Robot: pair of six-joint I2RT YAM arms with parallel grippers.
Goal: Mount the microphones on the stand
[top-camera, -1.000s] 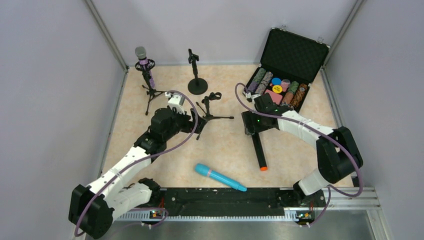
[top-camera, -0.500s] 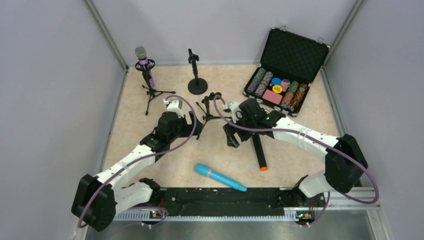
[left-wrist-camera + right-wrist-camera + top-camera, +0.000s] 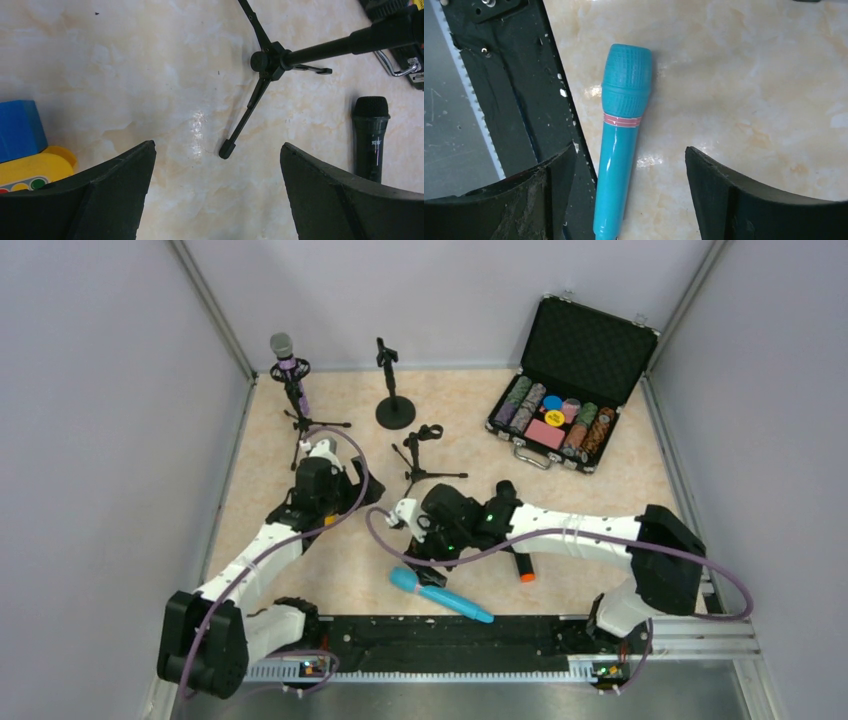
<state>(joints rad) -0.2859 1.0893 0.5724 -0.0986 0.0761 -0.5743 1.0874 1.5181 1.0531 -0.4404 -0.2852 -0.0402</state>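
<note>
The purple microphone [image 3: 283, 352] stands in the tripod stand [image 3: 298, 420] at the far left. The light blue microphone [image 3: 440, 595] lies near the front rail; in the right wrist view [image 3: 624, 125] it lies between my open right gripper's [image 3: 630, 150] fingers, nearer the left one. My right gripper [image 3: 415, 548] hovers over its head. The black microphone's orange end [image 3: 526, 576] shows past my right arm; its head shows in the left wrist view [image 3: 371, 130]. My left gripper [image 3: 362, 490] is open and empty, beside a small empty tripod stand [image 3: 425, 455] [image 3: 270, 60].
A round-base stand [image 3: 394, 410] with an empty clip stands at the back. An open black case [image 3: 585, 350] of chips sits at the far right. A blue and yellow toy [image 3: 22, 145] lies left of the left gripper. The black base rail [image 3: 519, 85] runs beside the blue microphone.
My right arm has swung from the black microphone, left and toward the near edge, to above the blue microphone. My left arm has drawn back left, away from the small tripod.
</note>
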